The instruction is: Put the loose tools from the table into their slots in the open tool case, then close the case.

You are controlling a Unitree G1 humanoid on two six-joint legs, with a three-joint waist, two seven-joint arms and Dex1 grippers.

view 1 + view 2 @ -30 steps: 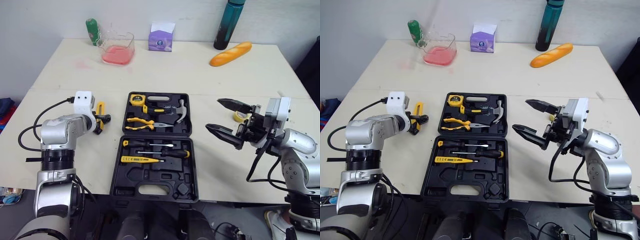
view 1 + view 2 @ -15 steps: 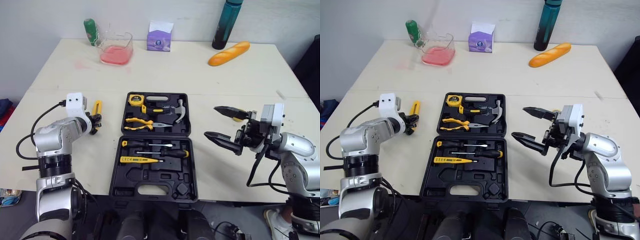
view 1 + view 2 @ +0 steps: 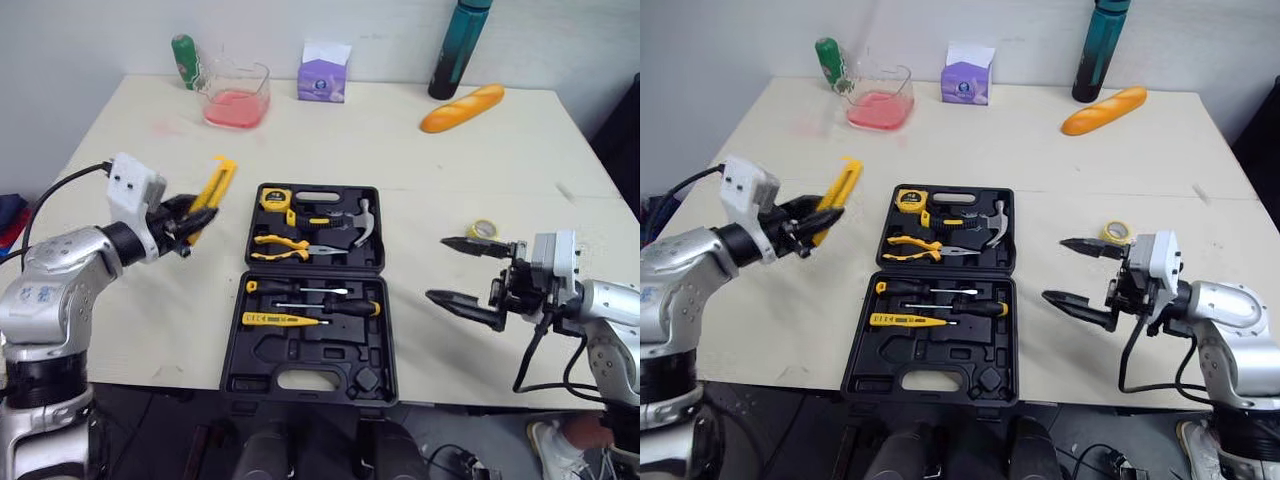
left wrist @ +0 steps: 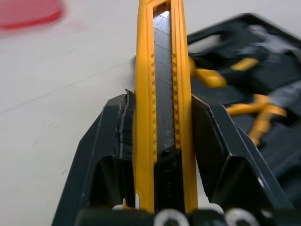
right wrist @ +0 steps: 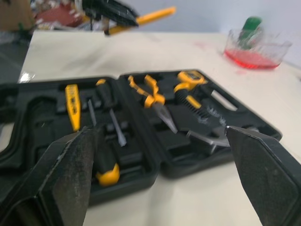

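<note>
Left pincer (image 3: 183,218) pinching the yellow utility knife (image 3: 215,177) above the desk (image 3: 400,150)
The left arm is bent, its forearm angled toward the open tool case (image 3: 312,290), with the pincer clamped on the knife's lower half and the knife's far end tilting upward, left of the case. The right pincer (image 3: 438,268) hovers spread wide just right of the case, near a yellow tape roll (image 3: 481,230)
</note>
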